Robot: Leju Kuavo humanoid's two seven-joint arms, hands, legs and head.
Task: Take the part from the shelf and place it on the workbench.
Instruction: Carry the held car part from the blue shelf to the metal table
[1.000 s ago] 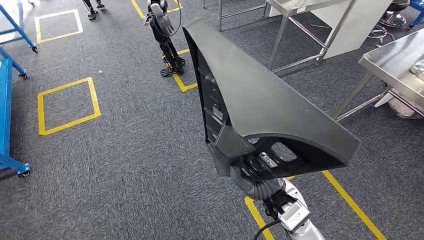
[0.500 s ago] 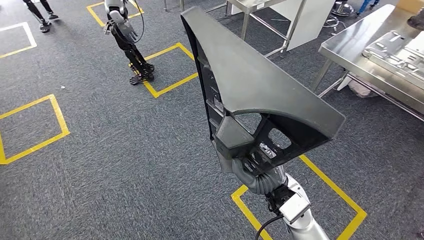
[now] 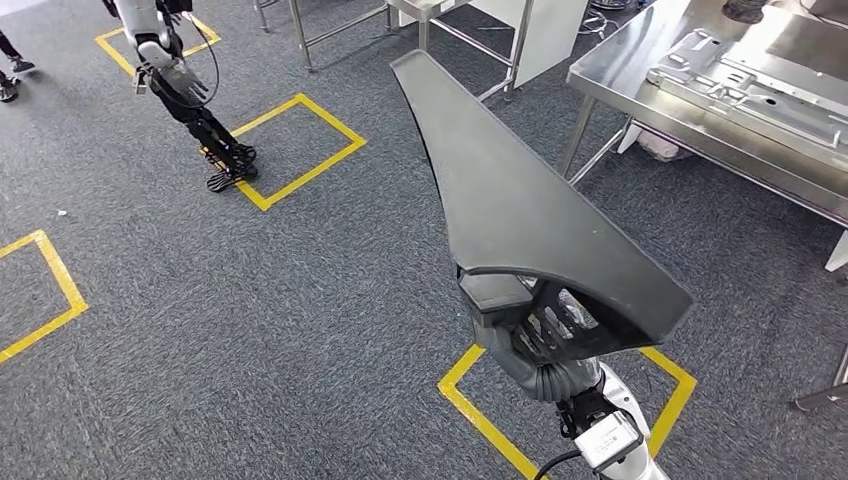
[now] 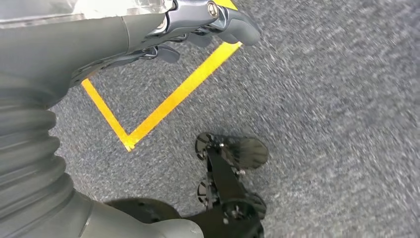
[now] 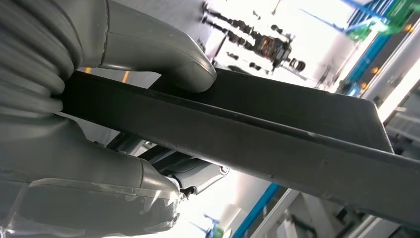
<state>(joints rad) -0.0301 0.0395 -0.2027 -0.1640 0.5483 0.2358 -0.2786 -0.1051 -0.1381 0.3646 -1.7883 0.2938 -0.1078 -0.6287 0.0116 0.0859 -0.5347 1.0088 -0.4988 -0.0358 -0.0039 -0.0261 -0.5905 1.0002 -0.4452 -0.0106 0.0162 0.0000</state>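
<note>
Grey carpet [image 3: 300,300] marked with yellow tape squares [image 3: 300,140] spreads wide on the left and ahead, with open floor between the robot and the steel bench [image 3: 620,95] at upper right, whose near edge runs diagonally and whose legs stand on the carpet below it. On the bench lies a pressed metal panel [image 3: 740,85], cut off by the picture's right edge. Held up in front of the robot is the part [image 3: 520,210] — a long dark grey wedge-shaped moulding, its narrow tip pointing away, its broad open end nearest the robot. The right robot hand [image 3: 545,365] grips that broad end from beneath; in the right wrist view its thumb [image 5: 163,54] presses on one face of the part while the fingers lie mostly hidden behind it. The left robot hand [image 4: 148,34] hangs over the carpet, fingers open and holding nothing. Another robot's legs [image 3: 205,125] stand at far left — its upper body is cut off.
</note>
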